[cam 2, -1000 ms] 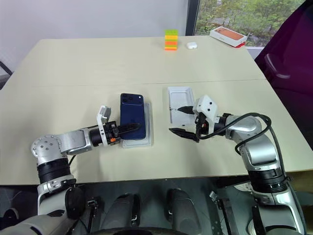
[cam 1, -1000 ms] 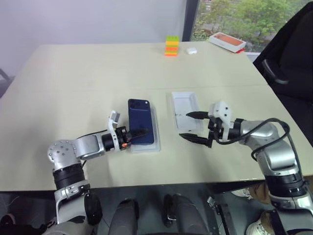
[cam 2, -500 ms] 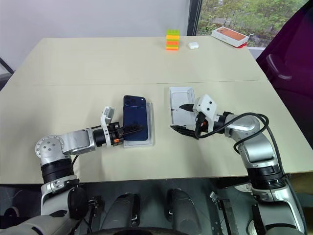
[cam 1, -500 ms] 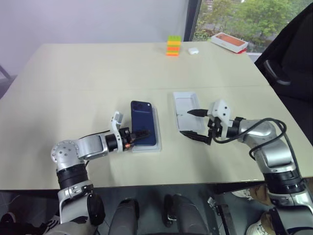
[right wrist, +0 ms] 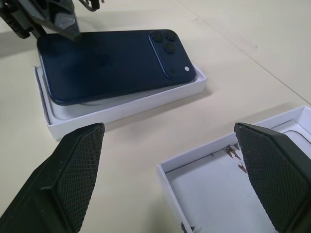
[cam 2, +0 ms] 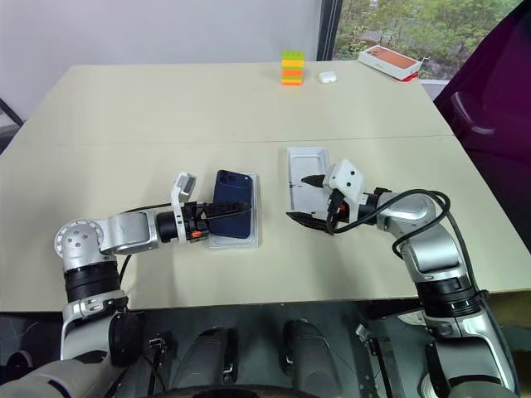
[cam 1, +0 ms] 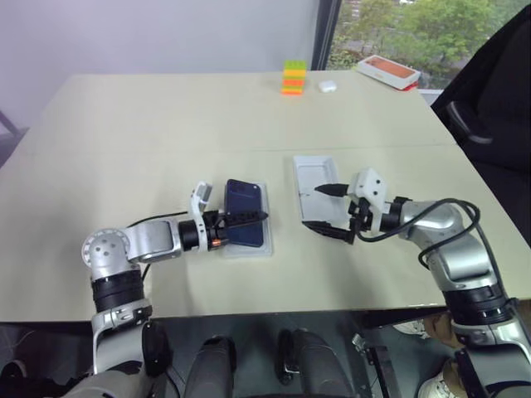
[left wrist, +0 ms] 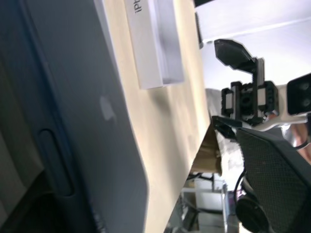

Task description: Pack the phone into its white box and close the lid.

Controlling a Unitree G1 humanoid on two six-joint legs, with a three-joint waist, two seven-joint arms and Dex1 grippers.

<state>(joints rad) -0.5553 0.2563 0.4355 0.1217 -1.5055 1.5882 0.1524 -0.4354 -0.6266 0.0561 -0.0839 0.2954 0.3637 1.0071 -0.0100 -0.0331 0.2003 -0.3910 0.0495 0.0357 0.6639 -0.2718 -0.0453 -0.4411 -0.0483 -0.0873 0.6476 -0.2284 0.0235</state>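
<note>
The dark blue phone (right wrist: pixel 107 63) lies camera side up in the white box (right wrist: pixel 126 109), slightly askew, its left side riding a little above the rim. My left gripper (cam 1: pixel 249 219) reaches in at that side. It is open, with one black finger (right wrist: pixel 65 24) just over the phone's back. The lid (cam 1: pixel 315 178) lies inside up to the right of the box, plain white within. My right gripper (cam 1: pixel 327 210) hangs open over the lid's near end, with nothing between its fingers. The left wrist view looks along the phone's edge toward the lid (left wrist: pixel 153 43).
At the table's far edge stand a stack of coloured blocks (cam 1: pixel 291 77), a small white earbud case (cam 1: pixel 325 84) and a white box with an orange top (cam 1: pixel 386 70). A dark chair (cam 1: pixel 489 108) stands beside the table's right edge.
The phone has come down from a raised hold to lie on the white box. My left gripper's fingers have parted and the wrist has rolled. The right gripper has hardly moved.
</note>
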